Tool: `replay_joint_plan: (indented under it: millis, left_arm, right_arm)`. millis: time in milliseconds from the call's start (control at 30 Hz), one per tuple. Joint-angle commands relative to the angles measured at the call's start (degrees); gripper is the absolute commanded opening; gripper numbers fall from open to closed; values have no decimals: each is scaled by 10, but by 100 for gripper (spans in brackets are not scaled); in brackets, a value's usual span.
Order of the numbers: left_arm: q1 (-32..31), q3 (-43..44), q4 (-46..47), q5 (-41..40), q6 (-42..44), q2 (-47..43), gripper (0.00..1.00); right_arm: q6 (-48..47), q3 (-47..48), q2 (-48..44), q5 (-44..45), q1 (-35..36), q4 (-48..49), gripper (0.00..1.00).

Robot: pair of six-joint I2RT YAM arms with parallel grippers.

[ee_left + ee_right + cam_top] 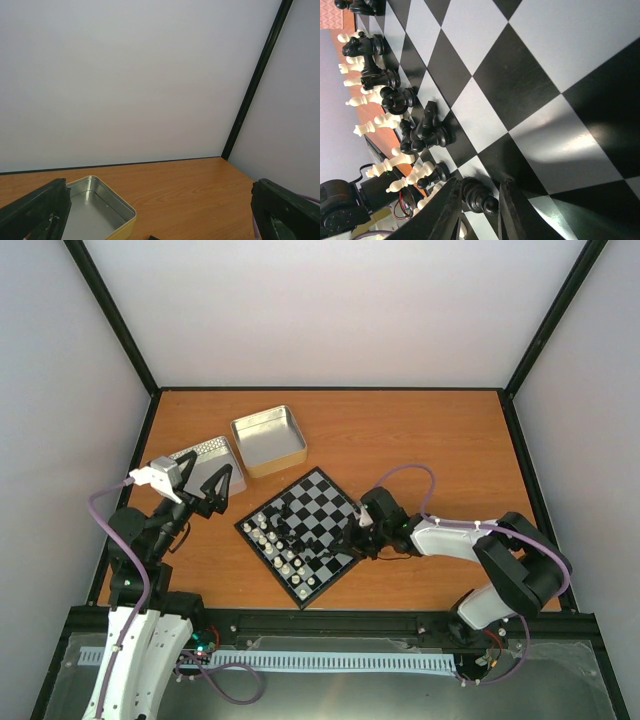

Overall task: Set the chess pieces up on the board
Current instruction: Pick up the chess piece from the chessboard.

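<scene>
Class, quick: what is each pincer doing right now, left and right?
Left pincer: open, holding nothing.
Right pincer: fingers narrowly either side of a black chess piece on the board; grip cannot be told.

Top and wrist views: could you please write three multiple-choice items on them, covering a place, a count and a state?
1. Where is the right pincer? A) raised clear of everything B) straddling a black pawn on the chessboard C) at the far wall
2. How many metal tins lie on the table? A) one B) two C) four
3. The left pincer is: A) wide open, empty B) shut on a white pawn C) shut on a tin
Key: 1B, its fingers flank the pawn; 2B, one plain, one textured; 3A, its fingers stand far apart, holding nothing.
</scene>
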Motion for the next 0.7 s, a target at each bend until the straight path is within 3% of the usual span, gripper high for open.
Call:
replay_joint_plan:
  millis: [0,400,667]
  left_arm:
    - [5,-1,19,0,11,-6,100]
    - [5,-1,20,1,9,-5,100]
    - [5,-2,21,0,7,-6,100]
  right_arm:
    - [6,-8,7,-10,7,28,21]
    - [12,-18,26,-22,9,46,26]
    - [15,-15,35,-16,12,48,21]
